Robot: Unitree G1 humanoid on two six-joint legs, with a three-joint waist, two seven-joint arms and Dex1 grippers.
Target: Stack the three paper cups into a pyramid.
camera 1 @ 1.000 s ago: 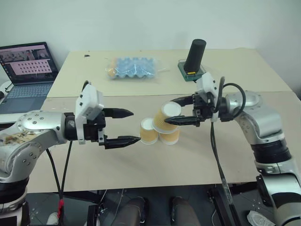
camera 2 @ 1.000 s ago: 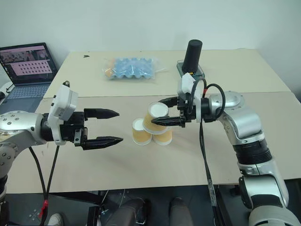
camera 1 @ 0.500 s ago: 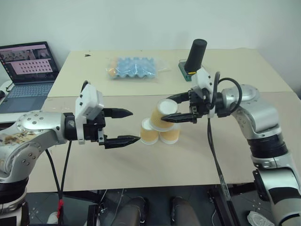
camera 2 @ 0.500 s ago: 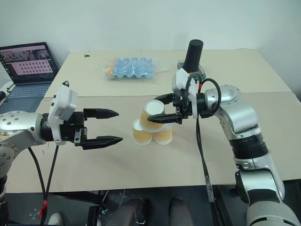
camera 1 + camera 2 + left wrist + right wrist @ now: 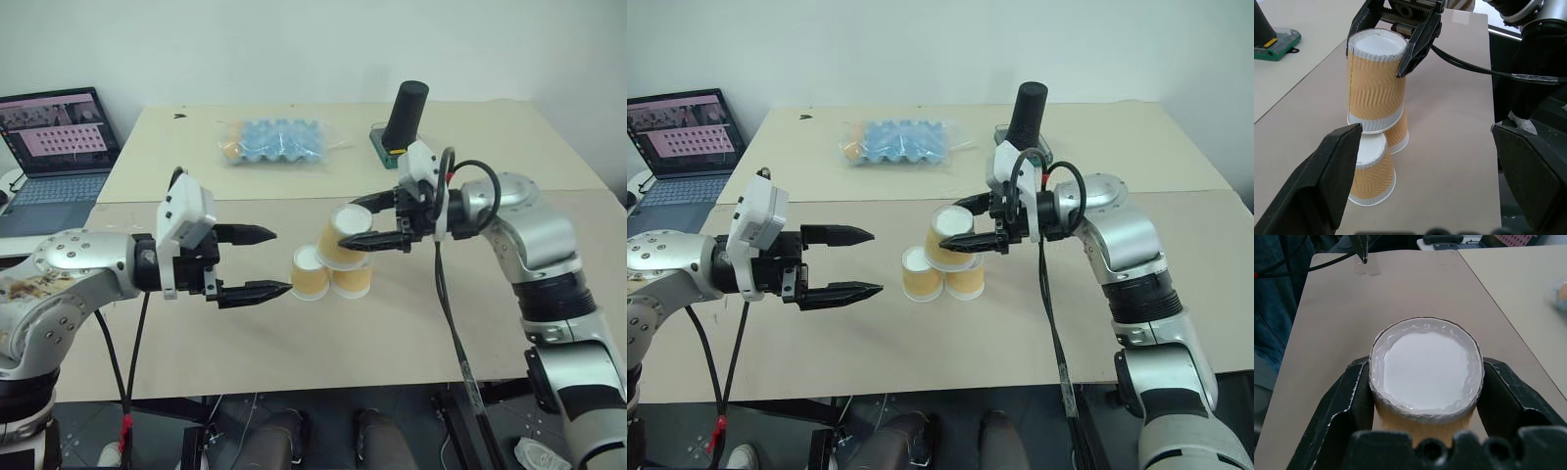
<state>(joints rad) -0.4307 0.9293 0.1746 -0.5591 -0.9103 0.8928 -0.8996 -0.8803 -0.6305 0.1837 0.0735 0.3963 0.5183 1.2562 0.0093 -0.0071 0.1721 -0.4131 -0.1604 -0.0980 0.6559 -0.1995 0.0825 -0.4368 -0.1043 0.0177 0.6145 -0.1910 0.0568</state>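
Cups are what matter on this table [image 5: 411, 323]: two of the three paper cups stand upside down and touching, the left base cup [image 5: 311, 273] and the right base cup [image 5: 351, 279], near the middle of the near table. The top cup [image 5: 344, 237], also inverted, is clamped near its upper end between the two black fingers of the right gripper [image 5: 369, 224] and sits at the seam of the pair; in the left wrist view its rim looks to rest on both bases, though full contact is hard to confirm. The left gripper [image 5: 253, 262] hangs with its fingers spread apart, empty, just left of the stack.

To finish this well, the held cup should be level and centred over the seam, its rim sharing both white bases evenly (a lean to either side would tip it on release). Opening the fingers slowly and drawing the right gripper straight back, without brushing the sides, seems the safest release. The left gripper should not drift nearer, since its lower finger is close to the left base cup.
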